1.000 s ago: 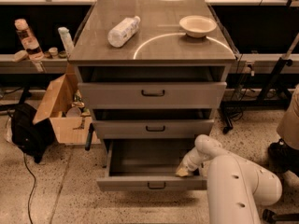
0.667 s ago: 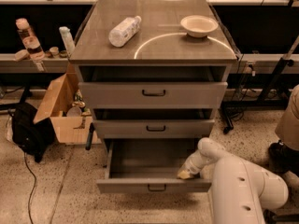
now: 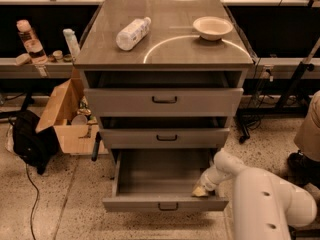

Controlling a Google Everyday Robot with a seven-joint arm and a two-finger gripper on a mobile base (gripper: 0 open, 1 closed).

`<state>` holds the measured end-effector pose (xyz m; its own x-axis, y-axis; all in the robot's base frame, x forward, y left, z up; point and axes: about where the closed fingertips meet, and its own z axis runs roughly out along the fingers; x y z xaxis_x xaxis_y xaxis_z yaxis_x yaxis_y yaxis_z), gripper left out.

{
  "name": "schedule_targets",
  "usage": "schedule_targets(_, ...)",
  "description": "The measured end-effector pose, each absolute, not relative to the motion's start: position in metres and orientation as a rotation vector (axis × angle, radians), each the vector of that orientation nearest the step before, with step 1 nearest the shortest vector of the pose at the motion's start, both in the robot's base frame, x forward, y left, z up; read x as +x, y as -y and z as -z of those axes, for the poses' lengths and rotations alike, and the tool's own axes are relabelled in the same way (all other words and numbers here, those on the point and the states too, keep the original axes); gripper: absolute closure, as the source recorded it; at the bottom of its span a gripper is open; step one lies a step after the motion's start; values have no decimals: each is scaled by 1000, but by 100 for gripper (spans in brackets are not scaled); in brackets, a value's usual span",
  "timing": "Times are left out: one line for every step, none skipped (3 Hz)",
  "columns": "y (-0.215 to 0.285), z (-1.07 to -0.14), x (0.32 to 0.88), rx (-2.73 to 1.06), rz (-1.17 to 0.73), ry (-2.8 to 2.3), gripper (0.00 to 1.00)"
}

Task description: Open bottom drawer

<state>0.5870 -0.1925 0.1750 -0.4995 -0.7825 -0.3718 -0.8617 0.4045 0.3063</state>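
While the bottom drawer (image 3: 150, 204) stands pulled well out at the foot of the cabinet (image 3: 165, 64), grey inside showing, the gripper (image 3: 201, 190) sits inside it at the front right corner, just behind the front panel. You can't tell whether it's open or closed.

Task looks about done, by my read.

Risks:
- If you lift the arm (image 3: 260, 194) straight up, it may knock the middle drawer (image 3: 165, 138) just above.
- If you drag sideways, the gripper may catch the drawer wall & skew the drawer or shove it back in.
- Pulling further could run it off its rails.

On the cabinet top: plastic bottle (image 3: 133, 33) lying on its side, shallow bowl (image 3: 212, 27) at the right rear. On the floor left of the cabinet: open cardboard box (image 3: 62, 116), black bag (image 3: 30, 141) w/ a cable. The robot's own arm stands by the cabinet's front right.
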Motion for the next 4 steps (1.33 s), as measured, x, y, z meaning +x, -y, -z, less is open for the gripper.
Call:
schedule_targets(237, -207, 566, -1283, -604, -2529, 100)
schedule_targets(248, -206, 534, -1244, -622, -2557, 82)
schedule_targets(248, -206, 534, -1244, -622, -2557, 59)
schedule_targets(248, -206, 534, -1244, -622, -2557, 36)
